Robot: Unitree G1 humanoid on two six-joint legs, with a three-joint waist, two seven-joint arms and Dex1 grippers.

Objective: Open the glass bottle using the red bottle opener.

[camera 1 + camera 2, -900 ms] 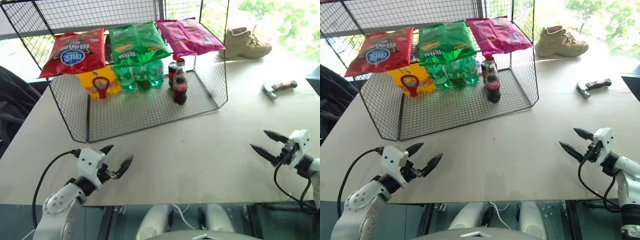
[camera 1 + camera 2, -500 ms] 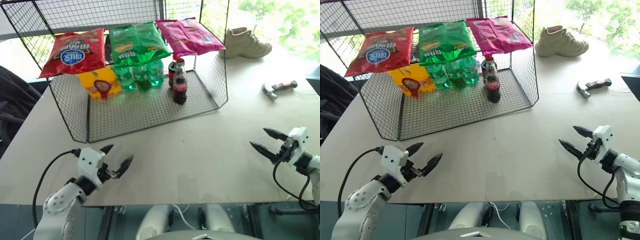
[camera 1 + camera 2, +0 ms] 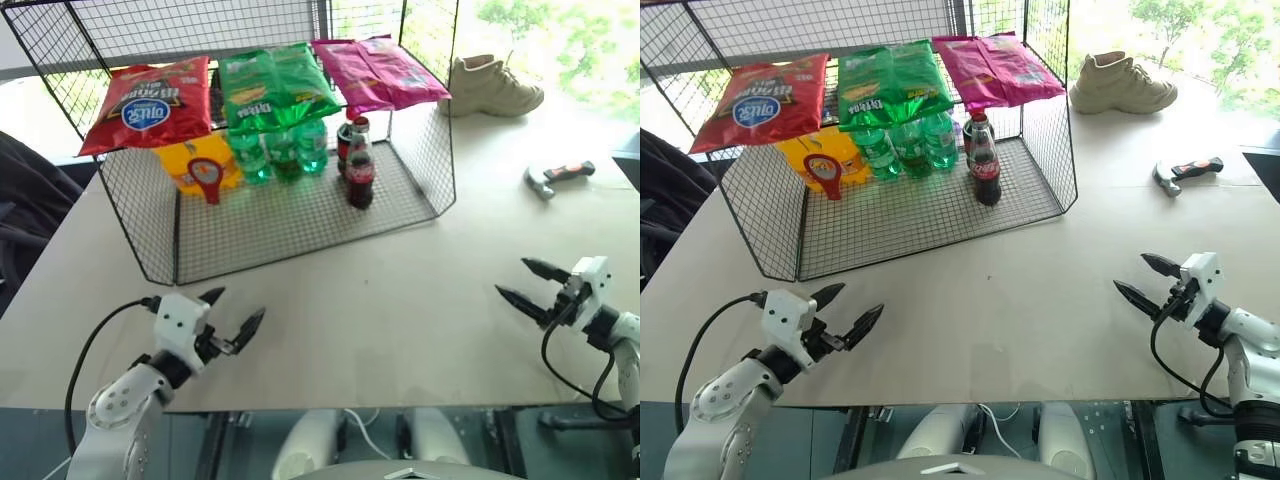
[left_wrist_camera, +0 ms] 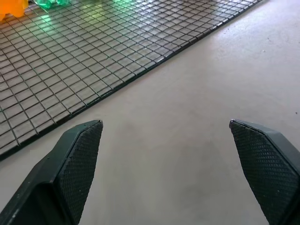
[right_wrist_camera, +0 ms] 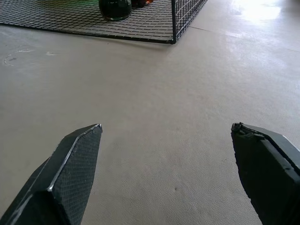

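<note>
Head views: the bottle [image 3: 360, 165] stands in the wire rack [image 3: 300, 215], the opener [image 3: 208, 178] hanging at its left front. Both are well beyond the left gripper [image 3: 232, 318] and right gripper [image 3: 527, 287], each spread wide and empty. Wrist views: fingers [image 4: 75, 164] apart over bare table [image 5: 154, 122].
</note>
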